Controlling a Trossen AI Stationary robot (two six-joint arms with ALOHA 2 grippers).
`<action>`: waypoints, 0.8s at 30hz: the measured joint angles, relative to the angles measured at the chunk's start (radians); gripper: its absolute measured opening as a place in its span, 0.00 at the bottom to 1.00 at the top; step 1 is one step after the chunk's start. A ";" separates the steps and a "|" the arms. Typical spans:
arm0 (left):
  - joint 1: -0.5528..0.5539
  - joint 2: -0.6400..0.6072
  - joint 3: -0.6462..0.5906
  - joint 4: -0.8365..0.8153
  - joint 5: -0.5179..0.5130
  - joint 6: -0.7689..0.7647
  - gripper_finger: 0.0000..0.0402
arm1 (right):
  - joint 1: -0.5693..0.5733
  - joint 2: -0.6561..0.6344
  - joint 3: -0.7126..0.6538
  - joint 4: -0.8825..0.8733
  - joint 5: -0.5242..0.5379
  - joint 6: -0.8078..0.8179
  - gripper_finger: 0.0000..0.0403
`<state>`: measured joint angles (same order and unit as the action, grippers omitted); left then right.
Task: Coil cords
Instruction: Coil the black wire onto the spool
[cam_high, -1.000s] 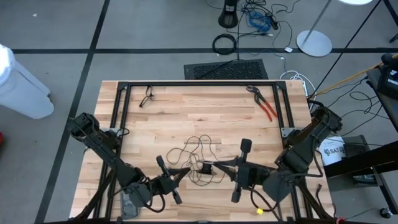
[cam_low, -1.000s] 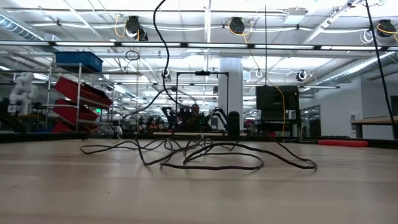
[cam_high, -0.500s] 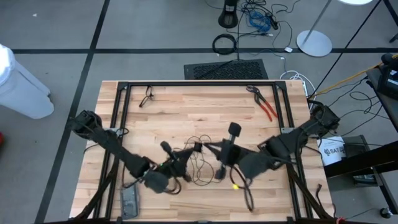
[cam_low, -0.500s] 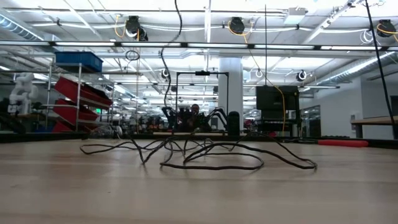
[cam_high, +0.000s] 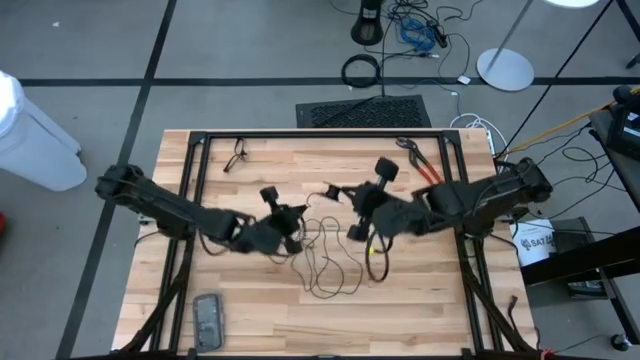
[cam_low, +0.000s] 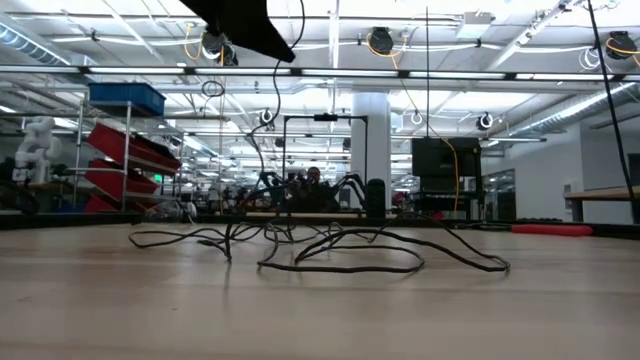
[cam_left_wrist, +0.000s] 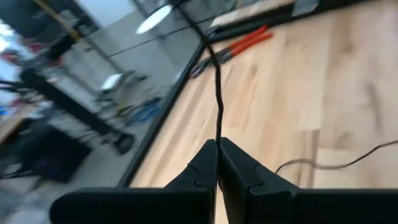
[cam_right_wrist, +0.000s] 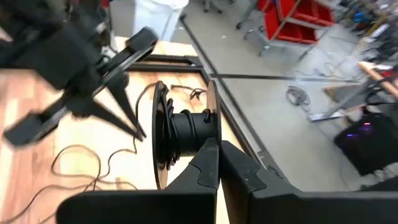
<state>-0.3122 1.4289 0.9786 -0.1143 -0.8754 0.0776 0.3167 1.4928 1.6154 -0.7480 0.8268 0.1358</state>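
My left claw (cam_left_wrist: 217, 144) pinches the cord (cam_left_wrist: 217, 99); my right claw (cam_right_wrist: 217, 146), pressed together, grips a spool (cam_right_wrist: 183, 132) above the desk (cam_high: 260, 300).

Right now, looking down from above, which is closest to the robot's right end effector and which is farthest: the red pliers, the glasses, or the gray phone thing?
From the right end effector, shut on the spool:
1. Red-handled pliers, at the table's far right corner, nearest.
2. Glasses, at the far left corner.
3. Gray flat device, at the near left edge, farthest.
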 joint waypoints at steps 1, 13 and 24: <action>0.018 -0.028 -0.023 0.031 0.049 0.013 0.03 | -0.017 -0.014 0.000 -0.006 -0.032 -0.012 0.00; 0.217 -0.141 -0.202 0.232 0.405 0.033 0.03 | -0.154 -0.060 -0.258 0.497 -0.312 -0.116 0.00; 0.315 -0.136 -0.251 0.274 0.442 0.034 0.03 | -0.272 -0.101 -0.501 0.865 -0.409 -0.068 0.00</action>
<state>0.0025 1.2926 0.7281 0.1594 -0.4331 0.1116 0.0449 1.3920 1.1139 0.1170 0.4180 0.0680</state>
